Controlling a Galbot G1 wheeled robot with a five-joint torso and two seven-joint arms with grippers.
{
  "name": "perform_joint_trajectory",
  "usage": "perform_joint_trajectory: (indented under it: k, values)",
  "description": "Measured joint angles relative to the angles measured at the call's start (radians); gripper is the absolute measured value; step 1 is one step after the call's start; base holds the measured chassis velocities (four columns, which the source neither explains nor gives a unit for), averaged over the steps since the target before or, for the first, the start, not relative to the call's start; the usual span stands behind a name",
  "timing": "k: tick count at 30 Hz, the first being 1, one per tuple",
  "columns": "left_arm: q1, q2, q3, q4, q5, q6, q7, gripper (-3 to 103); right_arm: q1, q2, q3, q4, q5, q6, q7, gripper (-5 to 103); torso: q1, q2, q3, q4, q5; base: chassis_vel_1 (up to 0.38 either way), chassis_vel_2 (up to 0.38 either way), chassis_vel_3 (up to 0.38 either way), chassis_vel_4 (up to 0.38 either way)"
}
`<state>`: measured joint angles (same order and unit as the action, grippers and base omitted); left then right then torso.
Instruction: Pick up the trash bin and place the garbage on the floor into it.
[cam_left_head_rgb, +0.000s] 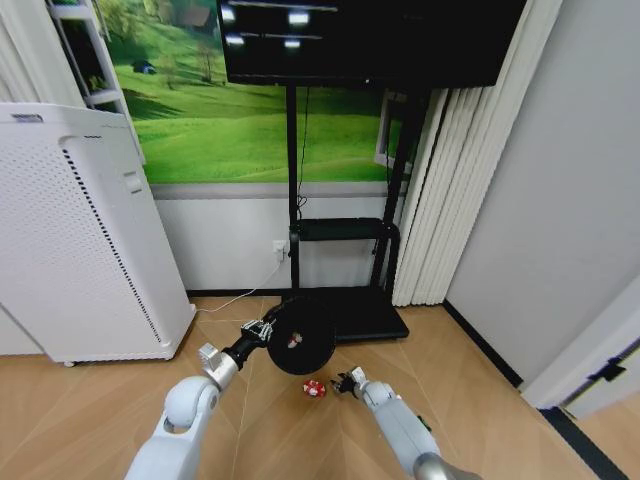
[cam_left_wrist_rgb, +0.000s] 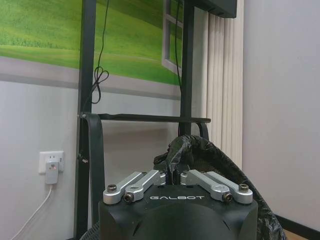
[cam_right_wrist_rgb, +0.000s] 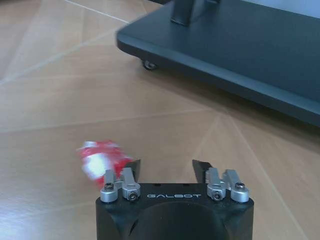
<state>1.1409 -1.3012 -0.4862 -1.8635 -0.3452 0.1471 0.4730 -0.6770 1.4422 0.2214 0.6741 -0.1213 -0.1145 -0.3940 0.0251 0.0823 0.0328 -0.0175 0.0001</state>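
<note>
Your left gripper (cam_left_head_rgb: 268, 330) had its jaws clamped on the rim of the trash bin (cam_left_head_rgb: 303, 338), holding it tipped above the floor with one red-and-white scrap (cam_left_head_rgb: 293, 342) inside. Your right gripper (cam_right_wrist_rgb: 167, 166), jaws wide apart, sat low just beside another red-and-white scrap (cam_right_wrist_rgb: 101, 158) on the floor.

I see bare wooden floor (cam_right_wrist_rgb: 60, 100) around the crumpled red-and-white scrap (cam_right_wrist_rgb: 100, 159); the black TV-stand base (cam_right_wrist_rgb: 240, 50) blocks beyond, and the held black wire-mesh bin (cam_left_head_rgb: 302, 338) hangs just beside.
</note>
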Motion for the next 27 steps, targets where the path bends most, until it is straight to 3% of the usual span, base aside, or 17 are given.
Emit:
perform_joint_trajectory:
  k: [2,8,11,27]
  values:
    - [-0.002,0.001,0.0,0.003,-0.001,-0.001,0.0,7,-0.011,-0.003,-0.016,0.022,0.013,-0.01,-0.002,62,0.0,0.0,0.0,0.0,-0.0001,0.0,0.0,0.0,0.0]
    - [-0.008,0.003,-0.005,0.016,-0.007,-0.005,0.006,7,-0.094,-0.028,-0.113,0.124,0.055,-0.036,-0.009,90,0.0,0.0,0.0,-0.0005,-0.0001,0.0,0.0,0.0,0.0]
    - [-0.008,0.0,-0.007,0.024,-0.007,-0.009,0.012,7,-0.094,-0.012,-0.12,0.112,0.048,-0.032,-0.007,98,0.0,0.0,0.0,-0.0004,-0.0002,0.0,0.0,0.0,0.0]
    - [-0.001,0.0,-0.034,0.032,-0.017,-0.014,0.025,7,0.079,0.112,-0.097,-0.153,-0.108,0.058,0.005,100,0.0,0.0,0.0,-0.0002,-0.0003,0.0,0.0,0.0,0.0]
